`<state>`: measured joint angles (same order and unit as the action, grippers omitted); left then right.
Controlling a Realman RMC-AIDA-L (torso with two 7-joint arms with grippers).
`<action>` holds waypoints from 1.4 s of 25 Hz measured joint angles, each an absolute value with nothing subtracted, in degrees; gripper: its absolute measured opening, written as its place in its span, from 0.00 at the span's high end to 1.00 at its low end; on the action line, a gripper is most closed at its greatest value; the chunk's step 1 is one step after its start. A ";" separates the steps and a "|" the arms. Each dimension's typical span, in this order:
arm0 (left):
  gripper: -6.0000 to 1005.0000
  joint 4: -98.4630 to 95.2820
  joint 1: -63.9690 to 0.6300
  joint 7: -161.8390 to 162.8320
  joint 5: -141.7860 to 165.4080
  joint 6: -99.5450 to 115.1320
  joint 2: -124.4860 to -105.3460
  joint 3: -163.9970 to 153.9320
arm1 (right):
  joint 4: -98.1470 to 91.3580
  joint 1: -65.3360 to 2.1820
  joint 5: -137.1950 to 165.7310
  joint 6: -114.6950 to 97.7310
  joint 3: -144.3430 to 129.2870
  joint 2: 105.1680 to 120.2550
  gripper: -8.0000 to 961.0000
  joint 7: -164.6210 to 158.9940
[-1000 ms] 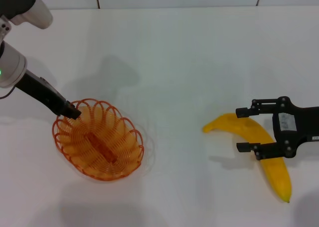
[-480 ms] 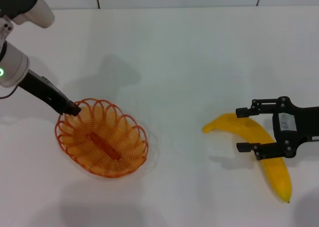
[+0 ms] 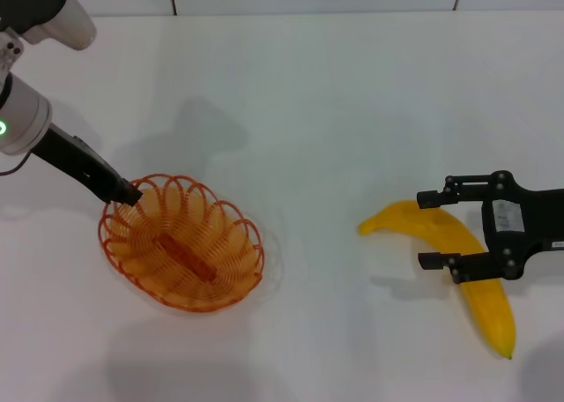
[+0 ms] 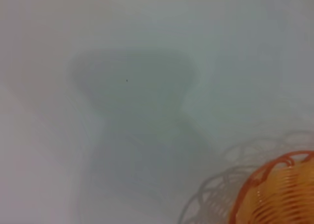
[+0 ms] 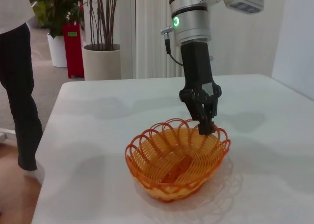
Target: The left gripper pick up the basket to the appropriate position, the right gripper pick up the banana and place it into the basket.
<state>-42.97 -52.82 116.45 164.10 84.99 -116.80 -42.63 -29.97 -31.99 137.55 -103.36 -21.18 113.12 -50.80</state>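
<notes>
The orange wire basket [image 3: 181, 254] is at the left of the white table, and its scalloped rim also shows in the left wrist view [image 4: 279, 189]. My left gripper [image 3: 130, 195] is shut on the rim's far-left edge; the right wrist view shows the fingers pinching the rim [image 5: 206, 127]. The basket [image 5: 176, 160] is empty, and its wire shadow falls a little to one side of it. The yellow banana [image 3: 490, 309] lies on the table at the right. My right gripper [image 3: 430, 229] is open, with its fingers well above the banana.
The white table [image 3: 335, 111] stretches between basket and banana. Beyond the table's far edge [image 5: 49, 135], the right wrist view shows a standing person [image 5: 19, 86], potted plants [image 5: 100, 47] and a red bin [image 5: 73, 49].
The left gripper has closed on the rim, nudging the basket slightly to the right. The right gripper and the banana have not moved.
</notes>
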 joint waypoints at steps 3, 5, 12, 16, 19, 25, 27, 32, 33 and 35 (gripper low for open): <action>0.92 -42.97 -52.79 116.45 164.09 84.99 -116.80 -42.70 | -29.97 -31.99 137.55 -103.36 -21.18 113.11 0.21 -50.80; 0.92 -42.97 -52.76 116.44 163.95 84.99 -116.80 -42.71 | -29.97 -31.99 137.55 -103.36 -21.18 113.12 0.21 -50.80; 0.92 -42.97 -52.73 116.38 162.36 85.48 -116.80 -42.72 | -29.97 -31.94 137.55 -103.36 -21.18 113.11 0.21 -50.80; 0.93 -43.28 -52.55 116.48 160.92 87.43 -116.76 -42.57 | -29.97 -31.71 137.55 -103.35 -21.18 113.11 0.21 -50.80; 0.93 -43.60 -52.27 116.36 159.18 89.43 -116.63 -42.48 | -29.97 -31.63 137.55 -103.36 -21.18 113.12 0.21 -50.80; 0.94 -44.54 -51.99 116.56 154.14 93.00 -116.57 -42.05 | -29.97 -31.50 137.55 -103.36 -21.11 113.06 0.21 -50.80; 0.94 -44.59 -51.57 117.02 152.41 93.58 -116.56 -41.88 | -29.97 -31.49 137.55 -103.36 -21.06 113.03 0.21 -50.80; 0.94 -44.61 -49.80 119.76 148.40 93.77 -116.48 -41.77 | -29.97 -31.40 137.54 -103.34 -20.94 113.02 0.21 -50.80; 0.94 -44.61 -49.50 120.58 147.77 93.77 -116.49 -41.76 | -29.97 -31.39 137.53 -103.34 -20.91 113.02 0.21 -50.80; 0.94 -44.61 -48.82 122.07 145.69 93.76 -116.64 -41.78 | -29.97 -31.38 137.50 -103.32 -20.87 113.02 0.21 -50.80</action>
